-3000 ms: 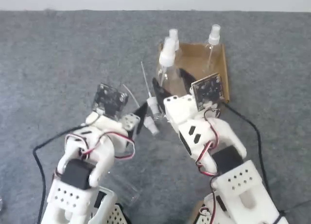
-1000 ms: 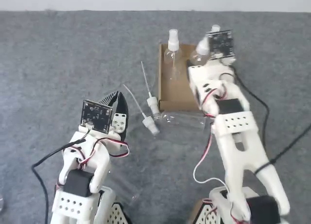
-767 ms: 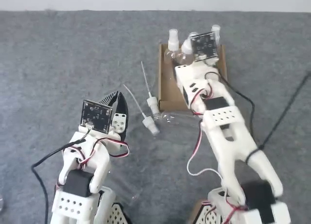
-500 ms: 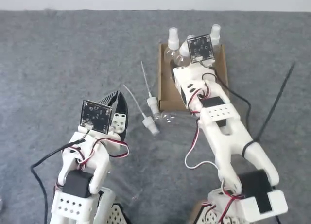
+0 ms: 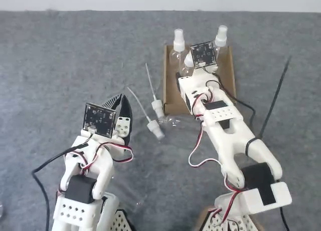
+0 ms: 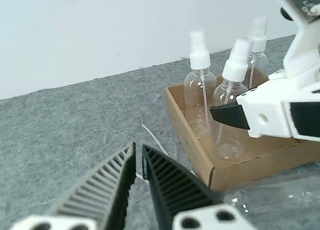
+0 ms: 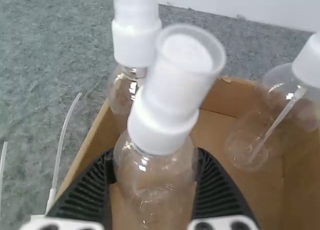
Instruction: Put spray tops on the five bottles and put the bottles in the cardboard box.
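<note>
The left arm is folded back low over the grey carpet (image 5: 55, 65), its wrist tipped forward. The left gripper (image 5: 122, 105) points toward the far side, and its ribbed fingers (image 6: 117, 182) are drawn almost together on nothing, with just a slit between them.

Just right of that gripper, two loose spray tops lie on the carpet with their thin tubes slanting away: the nearer spray top (image 5: 155, 129) and the farther spray top (image 5: 157, 107), close together. Beside them, against the near wall of the cardboard box (image 5: 169, 93), there seems to be a clear lying bottle (image 5: 188, 123), though it is hard to make out.

The right arm is stretched long over the box, wrist bent down. The right gripper (image 7: 152, 192) is clamped around the belly of the held bottle (image 7: 160, 130), which is capped, tilted and low inside the box; whether its base touches the floor I cannot tell. It sits between the far-left bottle (image 5: 178, 42) and the far-right bottle (image 5: 220, 35), both capped and upright at the back wall. The left wall is close. Bare cardboard shows on the right.
</note>
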`<action>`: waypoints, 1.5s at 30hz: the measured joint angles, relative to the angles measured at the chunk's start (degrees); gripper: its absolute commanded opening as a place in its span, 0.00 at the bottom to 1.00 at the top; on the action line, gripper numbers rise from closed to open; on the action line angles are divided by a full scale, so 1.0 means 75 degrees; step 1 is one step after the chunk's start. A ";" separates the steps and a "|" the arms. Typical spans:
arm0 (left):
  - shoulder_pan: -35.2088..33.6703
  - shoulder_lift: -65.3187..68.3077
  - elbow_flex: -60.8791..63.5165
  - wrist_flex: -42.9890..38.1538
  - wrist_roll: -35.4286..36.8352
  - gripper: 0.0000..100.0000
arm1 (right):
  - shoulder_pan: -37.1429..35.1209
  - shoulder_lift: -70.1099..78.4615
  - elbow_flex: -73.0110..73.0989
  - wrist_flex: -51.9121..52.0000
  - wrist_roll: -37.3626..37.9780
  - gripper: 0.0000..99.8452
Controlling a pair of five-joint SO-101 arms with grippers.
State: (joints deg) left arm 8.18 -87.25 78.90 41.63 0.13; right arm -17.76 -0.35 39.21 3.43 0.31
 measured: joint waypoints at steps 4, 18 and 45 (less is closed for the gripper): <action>0.0000 0.0000 0.0000 0.0000 0.0000 0.01 | 0.0012 0.0000 0.0000 -0.0047 -0.0258 0.01; 0.0000 0.0000 0.0000 0.0000 0.0000 0.01 | -0.0188 0.0047 0.0258 -0.0375 -0.0328 0.01; 0.0000 0.0000 0.0000 0.0000 0.0000 0.01 | -0.0399 0.0023 0.0727 -0.1114 -0.0328 0.19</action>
State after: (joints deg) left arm 8.18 -87.25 78.90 41.63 0.13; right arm -20.75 -0.18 44.66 -4.92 -2.15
